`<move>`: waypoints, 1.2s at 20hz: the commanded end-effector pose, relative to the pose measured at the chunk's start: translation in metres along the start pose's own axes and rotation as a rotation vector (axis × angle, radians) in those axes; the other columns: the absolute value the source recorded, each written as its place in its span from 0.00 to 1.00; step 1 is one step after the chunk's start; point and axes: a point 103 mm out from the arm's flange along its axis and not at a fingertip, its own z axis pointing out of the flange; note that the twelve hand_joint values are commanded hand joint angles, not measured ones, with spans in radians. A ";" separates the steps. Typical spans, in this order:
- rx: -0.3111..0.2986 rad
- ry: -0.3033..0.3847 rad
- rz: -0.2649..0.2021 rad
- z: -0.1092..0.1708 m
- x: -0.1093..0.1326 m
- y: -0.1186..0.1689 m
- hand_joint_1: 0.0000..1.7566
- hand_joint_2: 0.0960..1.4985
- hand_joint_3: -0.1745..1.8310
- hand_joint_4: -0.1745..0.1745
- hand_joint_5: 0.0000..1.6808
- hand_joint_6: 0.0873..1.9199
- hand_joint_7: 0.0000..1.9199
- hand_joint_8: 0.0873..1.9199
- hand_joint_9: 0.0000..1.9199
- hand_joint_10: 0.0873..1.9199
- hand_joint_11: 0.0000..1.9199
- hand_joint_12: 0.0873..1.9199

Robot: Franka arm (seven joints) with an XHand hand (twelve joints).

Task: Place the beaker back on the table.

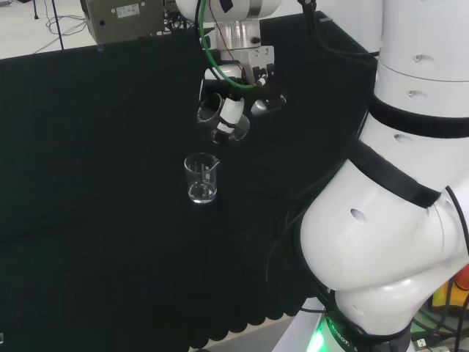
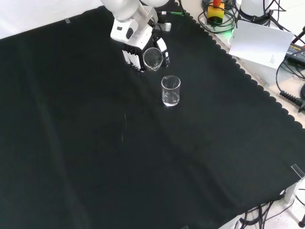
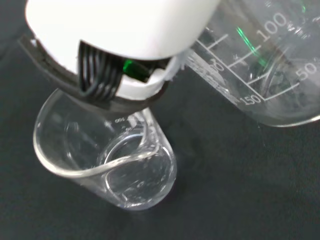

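A clear glass beaker (image 1: 209,108) hangs tilted above the black cloth, and the fingers of my hand (image 1: 233,111) are curled round it. In the front view this held beaker (image 2: 153,58) shows its round mouth just below the hand (image 2: 133,45). A second clear beaker (image 1: 201,178) stands upright on the cloth, apart from the held one and a little below it in the head view; in the front view it (image 2: 170,90) stands nearer the camera. The wrist view shows the held beaker's printed scale (image 3: 265,75) close up, the hand (image 3: 125,35), and the standing beaker (image 3: 107,160) beneath.
A grey box (image 1: 121,18) sits beyond the cloth's far edge in the head view. In the front view the cloth's scalloped edge (image 2: 248,78) runs down the right side, with a white sheet (image 2: 259,43) and cables (image 2: 290,98) past it.
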 end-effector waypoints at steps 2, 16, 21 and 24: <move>-0.078 0.075 -0.013 0.004 -0.026 0.009 0.88 0.35 0.40 0.00 0.80 0.16 0.74 0.23 0.81 0.14 0.59 0.41; -0.243 0.286 -0.072 0.031 -0.072 0.058 0.88 0.36 0.40 0.00 0.80 0.17 0.73 0.24 0.81 0.13 0.59 0.40; -0.242 0.301 -0.111 0.034 -0.073 0.082 0.88 0.36 0.39 0.00 0.79 0.18 0.73 0.24 0.81 0.12 0.59 0.40; -0.247 0.307 -0.129 0.039 -0.073 0.095 0.88 0.37 0.39 0.00 0.79 0.19 0.73 0.25 0.81 0.12 0.59 0.39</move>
